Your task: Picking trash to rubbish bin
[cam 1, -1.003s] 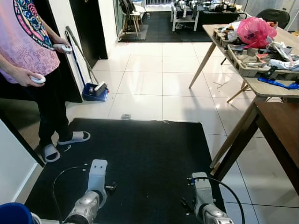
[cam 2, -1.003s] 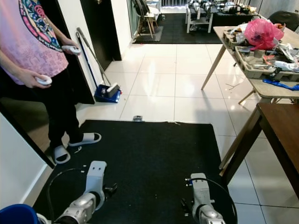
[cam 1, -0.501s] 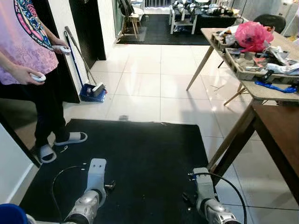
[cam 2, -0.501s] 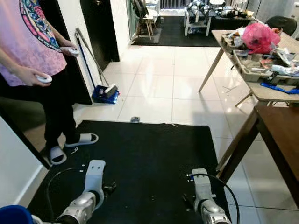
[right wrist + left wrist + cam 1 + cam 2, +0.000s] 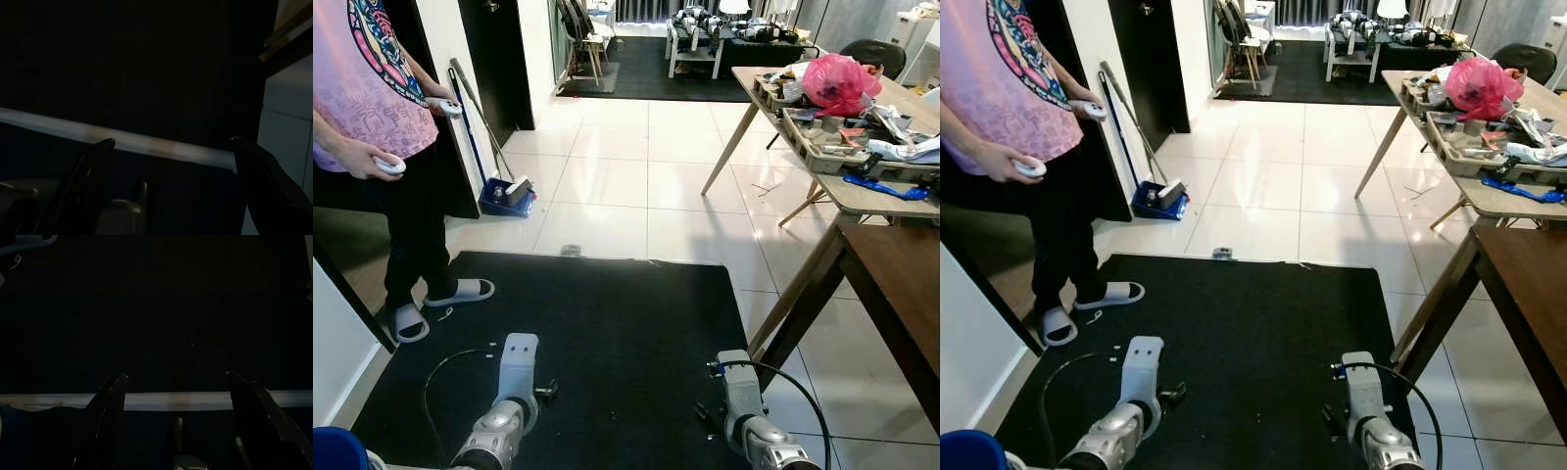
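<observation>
Small scrap of trash (image 5: 574,249) on the white floor, just past the far edge of the black mat (image 5: 607,333). Probably light and thin, best pinched at its edges. Left gripper (image 5: 173,382) and right gripper (image 5: 171,147) both spread wide, holding nothing.

A black rectangular floor mat (image 5: 607,333) is lying near, on glossy white floor tiles (image 5: 636,176). A cluttered light wooden table (image 5: 862,186) is standing right, beside a dark brown wooden table (image 5: 901,284). A dark doorway (image 5: 494,59) is opening far left.
</observation>
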